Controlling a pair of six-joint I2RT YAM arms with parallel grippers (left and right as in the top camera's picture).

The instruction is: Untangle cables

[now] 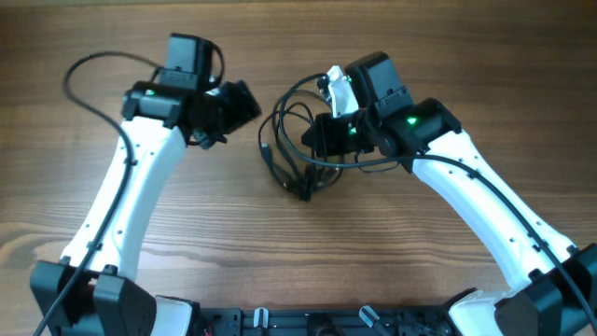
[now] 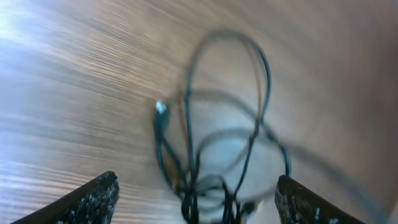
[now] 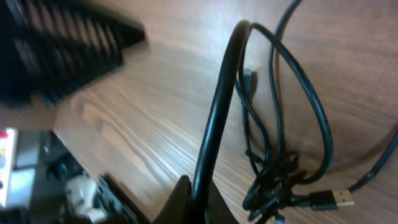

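Two white robot arms rise nearest the overhead lens above a wooden table [image 1: 187, 224], each showing a green light at the wrist. At far left, the left arm [image 1: 131, 187] reaches up and inward from its base at the bottom edge. The left gripper [image 1: 233, 103] hangs over bare wood just left of the cables [image 1: 297, 182], not touching them. Its wrist camera shows the two ribbed fingers [image 2: 93, 199] spread wide apart with nothing between them; the cables [image 2: 202, 196] hang in the air from the right gripper, and one strand ends in a small silver-tipped plug [image 2: 160, 107].

At centre, the black cables hang as one loose tangle of overlapping loops, drawn into a tight knot at the end nearest the arm bases. The right wrist camera shows that knot [image 3: 273, 177] hanging above the wood, a USB plug [image 3: 333, 199] sticking out just beside it.

Right of centre, the right gripper [image 1: 322, 135] sits over the tangle's right side, pinched together on one strand of the cables. That strand curves loosely from between its fingers [image 3: 180, 202] up to the top of a loop. The right arm [image 1: 485, 205] slopes away to its base at lower right.
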